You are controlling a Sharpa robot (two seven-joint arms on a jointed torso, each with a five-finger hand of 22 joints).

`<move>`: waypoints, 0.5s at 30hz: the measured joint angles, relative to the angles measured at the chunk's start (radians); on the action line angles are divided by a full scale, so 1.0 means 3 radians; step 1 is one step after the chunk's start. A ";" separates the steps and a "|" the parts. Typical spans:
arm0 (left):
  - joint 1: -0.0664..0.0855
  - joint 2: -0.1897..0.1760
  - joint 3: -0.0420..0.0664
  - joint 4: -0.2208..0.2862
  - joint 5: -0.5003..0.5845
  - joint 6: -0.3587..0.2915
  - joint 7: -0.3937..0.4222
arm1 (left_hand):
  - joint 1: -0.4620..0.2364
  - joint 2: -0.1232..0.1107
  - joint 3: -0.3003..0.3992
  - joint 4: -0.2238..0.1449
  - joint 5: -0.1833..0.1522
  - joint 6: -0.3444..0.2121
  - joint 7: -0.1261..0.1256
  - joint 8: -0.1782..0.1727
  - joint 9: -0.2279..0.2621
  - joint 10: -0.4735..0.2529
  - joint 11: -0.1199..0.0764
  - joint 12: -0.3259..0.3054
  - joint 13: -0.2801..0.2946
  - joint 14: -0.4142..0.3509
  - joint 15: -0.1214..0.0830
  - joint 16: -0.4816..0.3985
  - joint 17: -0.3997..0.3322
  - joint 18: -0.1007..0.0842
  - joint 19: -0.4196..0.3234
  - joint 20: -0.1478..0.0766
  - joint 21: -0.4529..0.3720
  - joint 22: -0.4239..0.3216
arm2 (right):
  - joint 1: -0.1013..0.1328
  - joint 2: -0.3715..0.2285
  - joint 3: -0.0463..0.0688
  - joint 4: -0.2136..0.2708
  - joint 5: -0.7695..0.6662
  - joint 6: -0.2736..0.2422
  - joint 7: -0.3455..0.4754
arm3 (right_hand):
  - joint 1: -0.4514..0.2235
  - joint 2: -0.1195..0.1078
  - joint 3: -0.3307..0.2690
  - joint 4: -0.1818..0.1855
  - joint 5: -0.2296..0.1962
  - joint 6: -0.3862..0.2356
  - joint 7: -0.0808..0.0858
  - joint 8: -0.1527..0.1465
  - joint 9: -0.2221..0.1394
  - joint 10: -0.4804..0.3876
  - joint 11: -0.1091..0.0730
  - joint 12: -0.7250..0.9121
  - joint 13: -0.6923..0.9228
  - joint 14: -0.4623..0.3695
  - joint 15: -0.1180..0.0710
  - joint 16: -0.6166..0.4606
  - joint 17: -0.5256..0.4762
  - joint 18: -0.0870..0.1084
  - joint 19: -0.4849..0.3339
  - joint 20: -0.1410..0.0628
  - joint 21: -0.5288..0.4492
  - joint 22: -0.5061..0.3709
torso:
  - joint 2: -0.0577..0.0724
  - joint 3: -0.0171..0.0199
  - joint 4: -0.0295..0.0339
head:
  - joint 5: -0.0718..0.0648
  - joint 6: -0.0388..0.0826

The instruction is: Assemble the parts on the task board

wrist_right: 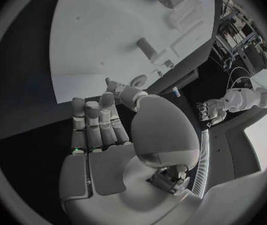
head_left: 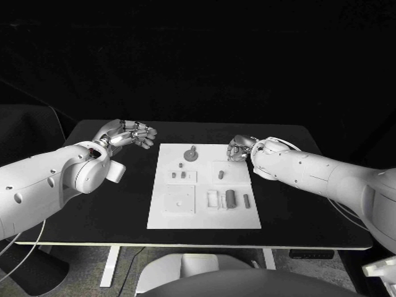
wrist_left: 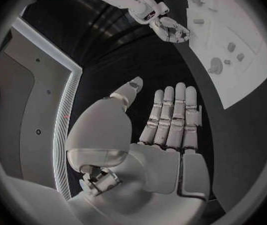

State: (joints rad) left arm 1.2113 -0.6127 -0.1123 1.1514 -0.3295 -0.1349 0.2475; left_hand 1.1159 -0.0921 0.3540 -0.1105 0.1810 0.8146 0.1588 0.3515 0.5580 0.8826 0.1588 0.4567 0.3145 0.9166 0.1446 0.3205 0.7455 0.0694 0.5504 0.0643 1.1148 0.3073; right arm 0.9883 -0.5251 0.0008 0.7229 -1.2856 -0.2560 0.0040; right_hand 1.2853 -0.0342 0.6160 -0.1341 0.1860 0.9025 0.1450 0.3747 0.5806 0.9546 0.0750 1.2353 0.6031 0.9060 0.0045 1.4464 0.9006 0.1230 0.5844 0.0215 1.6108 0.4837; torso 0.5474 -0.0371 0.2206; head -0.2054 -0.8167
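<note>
Count: one board, one tabletop, two hands, about seven parts.
One white rectangular task board (head_left: 204,216) on one black tabletop (head_left: 117,210). Two silver many-fingered hands: left hand (head_left: 127,134), right hand (head_left: 241,147). Small grey parts on the board, about seven: round knobbed part (head_left: 191,154), three tiny pegs (head_left: 179,175), one short peg (head_left: 221,175), two upright bars (head_left: 229,198). Exact peg count hard to tell.

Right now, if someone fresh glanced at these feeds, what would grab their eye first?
The white task board in the middle of the black table, dotted with small grey parts. Then the two silver hands at its far corners: the left hand off the board's far left corner, the right hand at its far right edge. The left hand holds nothing, fingers extended; the right hand's fingers are curled in.
</note>
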 measured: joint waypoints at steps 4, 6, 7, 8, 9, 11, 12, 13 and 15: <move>0.0002 -0.0006 0.0000 -0.0001 0.0000 -0.0002 -0.0001 | 0.0000 0.0000 0.0000 0.0000 0.0000 0.0000 0.0000 0.0000 0.0000 0.0000 0.0000 0.0000 0.0000 0.0000 0.0000 0.0000 0.0000 0.0000 0.0000 0.0000 0.0000 0.0000 | 0.0041 -0.0052 0.0005 0.0090 -0.0003 -0.0004 -0.0009 | 0.0000 0.0000 0.0000 0.0000 0.0000 0.0000 0.0000 0.0000 0.0000 0.0000 0.0000 0.0000 0.0000 0.0004 0.0004 0.0000 0.0000 0.0000 0.0000 0.0000 0.0000 0.0000 | 0.0002 0.0000 0.0002 | -0.0007 0.0005; 0.0004 -0.0010 0.0000 -0.0001 0.0000 -0.0002 -0.0002 | 0.0000 0.0000 0.0000 0.0000 0.0000 0.0000 0.0000 0.0000 0.0000 0.0000 0.0000 0.0000 0.0000 0.0000 0.0000 0.0000 0.0000 0.0000 0.0000 0.0000 0.0000 0.0000 | 0.0062 -0.0084 0.0010 0.0155 -0.0004 -0.0004 -0.0016 | 0.0004 -0.0005 0.0000 0.0000 0.0000 0.0000 0.0000 0.0000 0.0000 0.0000 0.0000 0.0000 0.0000 0.0004 0.0004 0.0000 0.0000 0.0000 0.0000 0.0000 0.0000 0.0000 | 0.0003 0.0000 0.0004 | -0.0008 0.0006; 0.0004 -0.0011 0.0000 -0.0001 0.0000 -0.0002 -0.0002 | 0.0000 0.0000 0.0000 0.0000 0.0000 0.0000 0.0000 0.0000 0.0000 0.0000 0.0000 0.0000 0.0000 0.0000 0.0000 0.0000 0.0000 0.0000 0.0000 0.0000 0.0000 0.0000 | 0.0071 -0.0097 0.0013 0.0186 -0.0005 -0.0004 -0.0019 | 0.0004 -0.0005 0.0000 0.0000 0.0000 0.0000 0.0000 0.0000 0.0000 0.0000 0.0000 0.0000 0.0000 0.0004 0.0004 0.0000 0.0000 0.0000 0.0000 0.0000 0.0000 0.0000 | 0.0003 0.0000 0.0004 | -0.0009 0.0006; 0.0005 -0.0013 0.0000 -0.0001 0.0000 -0.0003 -0.0003 | 0.0000 0.0000 0.0000 0.0000 0.0000 0.0000 0.0000 0.0000 0.0000 0.0000 0.0000 0.0000 0.0000 0.0000 0.0000 0.0000 0.0000 0.0000 0.0000 0.0000 0.0000 0.0000 | 0.0080 -0.0109 0.0015 0.0217 -0.0005 -0.0003 -0.0022 | 0.0004 -0.0005 0.0000 0.0000 0.0000 0.0000 0.0000 0.0000 0.0000 0.0000 0.0000 0.0000 0.0000 0.0004 0.0004 0.0000 0.0000 0.0000 0.0000 0.0000 0.0000 0.0000 | 0.0004 0.0000 0.0004 | -0.0008 0.0006; 0.0005 -0.0013 0.0000 -0.0002 0.0000 -0.0003 -0.0003 | 0.0000 0.0000 0.0000 0.0000 0.0000 0.0000 0.0000 0.0000 0.0000 0.0000 0.0000 0.0000 0.0000 0.0000 0.0000 0.0000 0.0000 0.0000 0.0000 0.0000 0.0000 0.0000 | 0.0089 -0.0120 0.0016 0.0248 -0.0005 -0.0003 -0.0025 | 0.0004 -0.0005 0.0000 0.0000 0.0000 0.0000 0.0000 0.0000 0.0000 0.0000 0.0000 0.0000 -0.0002 0.0004 0.0004 0.0000 0.0000 0.0000 0.0000 0.0000 0.0000 0.0000 | 0.0004 0.0000 0.0004 | -0.0006 0.0006; 0.0005 -0.0012 0.0000 -0.0007 0.0000 -0.0003 -0.0004 | 0.0000 0.0000 0.0000 0.0000 0.0000 0.0000 0.0000 0.0000 0.0000 0.0000 0.0000 0.0000 0.0000 0.0000 0.0000 0.0000 0.0000 0.0000 0.0000 0.0000 0.0000 0.0000 | 0.0113 -0.0146 0.0016 0.0331 -0.0005 0.0000 -0.0032 | 0.0004 -0.0005 0.0000 0.0000 0.0000 0.0000 0.0000 0.0000 0.0000 0.0000 0.0000 0.0000 -0.0003 0.0004 0.0004 0.0000 0.0000 0.0000 0.0000 0.0000 0.0000 0.0000 | 0.0004 0.0000 0.0004 | -0.0002 0.0006; 0.0006 -0.0012 0.0000 -0.0010 0.0000 -0.0003 -0.0004 | 0.0000 0.0000 0.0000 0.0000 0.0000 0.0000 0.0000 0.0000 0.0000 0.0000 0.0000 0.0000 0.0000 0.0000 0.0000 0.0000 0.0000 0.0000 0.0000 0.0000 0.0000 0.0000 | 0.0123 -0.0157 0.0016 0.0370 -0.0005 0.0001 -0.0036 | 0.0004 -0.0005 0.0000 0.0000 0.0000 0.0000 0.0000 0.0000 0.0000 0.0000 0.0000 0.0000 -0.0003 0.0004 0.0004 0.0000 0.0000 0.0000 0.0000 0.0000 0.0000 0.0000 | 0.0004 0.0000 0.0004 | -0.0002 0.0006; 0.0006 -0.0010 0.0000 -0.0015 0.0000 -0.0004 -0.0005 | 0.0000 0.0000 0.0000 0.0000 0.0000 0.0000 0.0000 0.0000 0.0000 0.0000 0.0000 0.0000 0.0000 0.0000 0.0000 0.0000 0.0000 0.0000 0.0000 0.0000 0.0000 0.0000 | 0.0134 -0.0170 0.0017 0.0425 -0.0005 0.0003 -0.0040 | 0.0004 -0.0005 0.0000 0.0000 0.0000 0.0000 0.0000 0.0000 0.0000 0.0000 0.0000 0.0000 -0.0003 0.0004 0.0004 0.0000 0.0000 0.0000 0.0000 0.0000 0.0000 0.0000 | 0.0004 0.0000 0.0004 | 0.0000 0.0006; 0.0006 -0.0009 0.0000 -0.0018 0.0001 -0.0004 -0.0006 | 0.0000 0.0000 0.0000 0.0000 0.0000 0.0000 0.0000 0.0000 0.0000 0.0000 0.0000 0.0000 0.0000 0.0000 0.0000 0.0000 0.0000 0.0000 0.0000 0.0000 0.0000 0.0000 | 0.0145 -0.0187 0.0018 0.0516 -0.0005 0.0010 -0.0048 | 0.0007 -0.0010 0.0000 0.0000 0.0000 0.0000 0.0000 0.0000 0.0000 0.0000 0.0000 0.0000 -0.0003 0.0004 0.0004 0.0000 0.0000 0.0000 0.0000 0.0000 0.0000 0.0000 | 0.0003 0.0000 0.0004 | 0.0004 0.0006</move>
State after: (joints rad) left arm 1.2131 -0.6154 -0.1123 1.1460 -0.3293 -0.1362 0.2457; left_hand 1.1159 -0.0921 0.3540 -0.1105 0.1810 0.8146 0.1588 0.3515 0.5580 0.8827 0.1588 0.4567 0.3145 0.9166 0.1446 0.3205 0.7455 0.0694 0.5504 0.0643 1.1148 0.3072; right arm 1.0318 -0.5811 0.0062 0.8777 -1.2870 -0.2531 -0.0104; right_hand 1.2874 -0.0373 0.6159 -0.1341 0.1859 0.9027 0.1449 0.3747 0.5807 0.9546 0.0750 1.2353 0.6022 0.9072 0.0058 1.4464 0.9007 0.1231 0.5844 0.0215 1.6108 0.4838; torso 0.5482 -0.0370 0.2217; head -0.2041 -0.8148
